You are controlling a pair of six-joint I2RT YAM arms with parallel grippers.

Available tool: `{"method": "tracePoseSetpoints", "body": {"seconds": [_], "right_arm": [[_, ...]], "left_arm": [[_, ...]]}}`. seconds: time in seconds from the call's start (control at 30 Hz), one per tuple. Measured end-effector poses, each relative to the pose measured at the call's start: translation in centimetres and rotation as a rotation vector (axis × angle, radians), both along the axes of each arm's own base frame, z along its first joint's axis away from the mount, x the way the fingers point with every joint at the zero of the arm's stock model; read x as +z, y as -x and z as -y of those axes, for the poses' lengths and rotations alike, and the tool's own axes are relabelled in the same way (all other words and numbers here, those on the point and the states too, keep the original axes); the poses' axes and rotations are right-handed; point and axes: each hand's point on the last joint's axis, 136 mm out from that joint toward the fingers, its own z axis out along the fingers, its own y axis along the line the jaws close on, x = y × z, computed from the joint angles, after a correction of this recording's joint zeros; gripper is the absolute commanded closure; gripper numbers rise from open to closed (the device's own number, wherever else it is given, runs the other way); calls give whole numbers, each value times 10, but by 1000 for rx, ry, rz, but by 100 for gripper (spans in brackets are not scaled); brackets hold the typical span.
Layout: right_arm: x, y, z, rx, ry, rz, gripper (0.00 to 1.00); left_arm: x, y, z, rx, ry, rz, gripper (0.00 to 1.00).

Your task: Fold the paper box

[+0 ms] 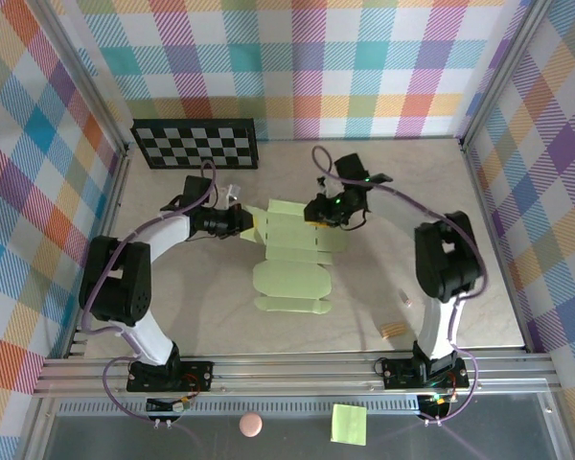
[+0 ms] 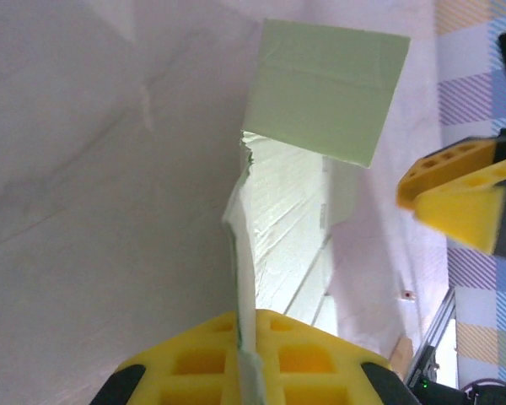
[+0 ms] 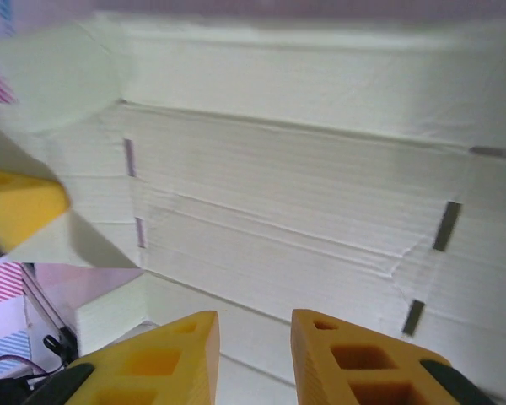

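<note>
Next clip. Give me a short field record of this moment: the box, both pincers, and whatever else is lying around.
paper box: spread out mid-table, both pincers at its far end
left pincer: shut on the paper box's left edge, card clamped between its fingers
right pincer: open, fingers apart over a creased panel, nothing between them
other items: checkerboard at the back left; sticky note in front of the right arm's base

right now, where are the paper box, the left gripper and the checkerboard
paper box point(image 1: 292, 278), top external view, lower flat panel
left gripper point(image 2: 245, 342), left wrist view, between the yellow fingertips pinching the box edge
checkerboard point(image 1: 194, 144), top external view, middle of the board
</note>
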Motion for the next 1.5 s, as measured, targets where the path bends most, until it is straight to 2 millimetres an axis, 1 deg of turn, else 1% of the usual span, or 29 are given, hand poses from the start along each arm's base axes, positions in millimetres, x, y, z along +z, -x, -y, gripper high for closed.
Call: {"method": "tracePoseSetpoints", "body": {"seconds": [0.1, 0.17, 0.27, 0.33, 0.47, 0.57, 0.73, 0.8, 0.87, 0.97, 1.07, 1.2, 1.3, 1.37, 1.43, 1.5], "right_arm": [[49, -6, 15, -3, -19, 152, 69], [80, -7, 24, 4, -21, 260, 69], [118, -2, 29, 43, -16, 410, 69], [139, 1, 31, 80, -12, 504, 69], [167, 12, 36, 168, 20, 675, 66], [185, 26, 34, 277, 24, 802, 64], [206, 52, 33, 455, 25, 952, 61], [219, 58, 32, 505, 27, 1004, 58], [233, 66, 30, 549, 21, 1049, 52], [249, 78, 25, 618, 18, 1111, 47], [258, 96, 17, 690, 5, 1141, 42], [274, 119, 9, 768, -19, 1168, 39], [284, 132, 4, 821, -29, 1180, 38], [284, 137, 0, 853, -32, 1165, 39], [280, 142, -4, 887, -32, 1135, 40], [271, 146, -8, 925, -29, 1086, 43]], "left_arm": [[37, -3, 4, -35, 20, 97, 100], [67, -4, 6, -64, 34, 175, 100], [109, -2, 10, -109, 56, 287, 100], [134, 2, 12, -143, 66, 348, 100], [175, 14, 16, -223, 80, 450, 100], [193, 27, 19, -292, 88, 517, 100], [217, 59, 17, -369, 87, 664, 100], [229, 77, 16, -400, 93, 742, 100], [239, 93, 16, -436, 102, 821, 100], [248, 112, 17, -492, 108, 916, 100], [249, 124, 16, -542, 91, 992, 100], [238, 136, 14, -589, 45, 1070, 100], [228, 144, 12, -627, 17, 1107, 100], [226, 146, 12, -644, 3, 1134, 100], [224, 148, 12, -657, -4, 1151, 100], [222, 150, 12, -669, -7, 1159, 100]]}}
